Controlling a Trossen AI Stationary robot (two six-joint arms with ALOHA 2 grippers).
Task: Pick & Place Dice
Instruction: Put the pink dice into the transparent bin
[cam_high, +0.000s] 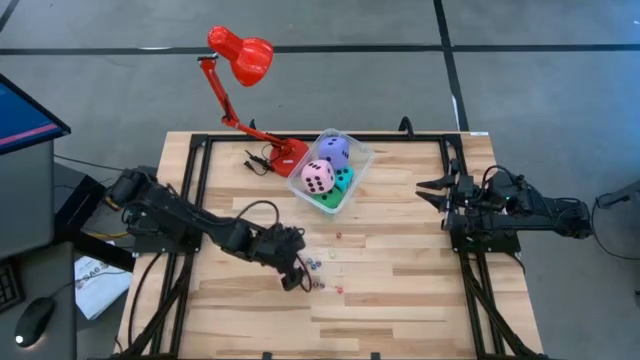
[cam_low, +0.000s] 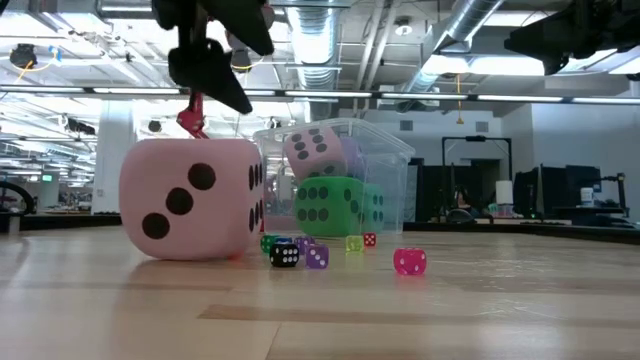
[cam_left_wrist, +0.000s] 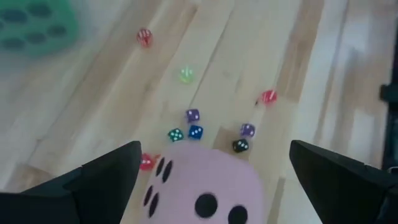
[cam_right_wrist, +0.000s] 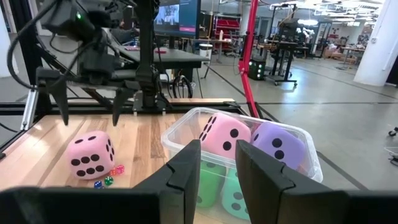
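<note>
Table (cam_high: 400, 290) pale wood planks, smooth; tub (cam_right_wrist: 308, 158) clear glossy plastic; big dice (cam_low: 190, 200) soft, matt; tiny dice (cam_left_wrist: 194, 131) glossy, translucent.

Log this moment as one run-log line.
left gripper: open, above pink die on table | right gripper: waiting at right edge | clear tub: holds pink, purple, green dice

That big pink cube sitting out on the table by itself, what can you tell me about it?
The big pink cube is a soft-looking die with rounded corners and dark round dots; the low view shows a face of three. It rests flat on the wooden table, outside the clear tub. Tiny coloured dice lie scattered close beside it. The left claw hangs open just above it, fingers apart on either side, not gripping it.
</note>
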